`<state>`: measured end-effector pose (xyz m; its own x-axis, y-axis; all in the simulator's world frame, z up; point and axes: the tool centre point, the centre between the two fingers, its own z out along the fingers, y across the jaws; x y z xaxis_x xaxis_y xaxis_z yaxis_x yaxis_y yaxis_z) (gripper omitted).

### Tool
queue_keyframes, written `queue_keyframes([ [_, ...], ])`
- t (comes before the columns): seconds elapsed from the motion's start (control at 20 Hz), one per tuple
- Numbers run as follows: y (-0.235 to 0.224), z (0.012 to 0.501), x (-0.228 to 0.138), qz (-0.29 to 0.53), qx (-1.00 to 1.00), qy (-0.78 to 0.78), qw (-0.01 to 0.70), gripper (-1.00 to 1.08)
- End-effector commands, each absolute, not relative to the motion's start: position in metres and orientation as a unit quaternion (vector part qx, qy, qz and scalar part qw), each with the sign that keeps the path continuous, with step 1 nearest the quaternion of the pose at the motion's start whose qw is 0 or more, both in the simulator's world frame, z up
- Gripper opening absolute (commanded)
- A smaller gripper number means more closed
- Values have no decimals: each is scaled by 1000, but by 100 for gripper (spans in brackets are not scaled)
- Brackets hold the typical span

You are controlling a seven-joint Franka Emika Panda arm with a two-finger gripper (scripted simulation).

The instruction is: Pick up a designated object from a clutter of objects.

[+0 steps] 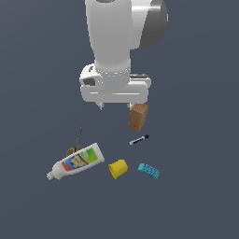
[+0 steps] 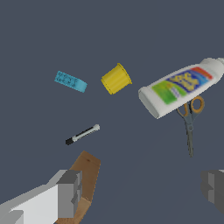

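The scissors point(image 1: 78, 142) point(image 2: 190, 122) lie flat, dark blades pointing away from the tube, their orange-yellow handle loops partly tucked under the white labelled tube point(image 1: 77, 161) point(image 2: 180, 86). My gripper point(image 1: 115, 106) point(image 2: 142, 190) hangs open well above the floor, nothing between its fingers point(image 2: 69, 193). It sits above and toward the exterior view's right of the scissors, close to the brown box point(image 1: 138, 116) point(image 2: 86, 175).
A thin black-and-white pen point(image 1: 139, 139) point(image 2: 82, 134) lies below the box. A yellow cup point(image 1: 118, 168) point(image 2: 116, 79) lies on its side beside a cyan studded block point(image 1: 149, 171) point(image 2: 70, 82). The brown box stands right by one finger.
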<state>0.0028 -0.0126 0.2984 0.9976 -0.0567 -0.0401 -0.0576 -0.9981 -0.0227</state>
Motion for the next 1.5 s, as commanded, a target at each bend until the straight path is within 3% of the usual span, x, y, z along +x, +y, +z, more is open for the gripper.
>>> queue_keyframes([
  [0.0,-13,298,3,20,-999,29,12,100],
  [0.85,6,298,5,13,-1000,27,8,100],
  [1.45,-42,243,19,10,-999,41,16,100],
])
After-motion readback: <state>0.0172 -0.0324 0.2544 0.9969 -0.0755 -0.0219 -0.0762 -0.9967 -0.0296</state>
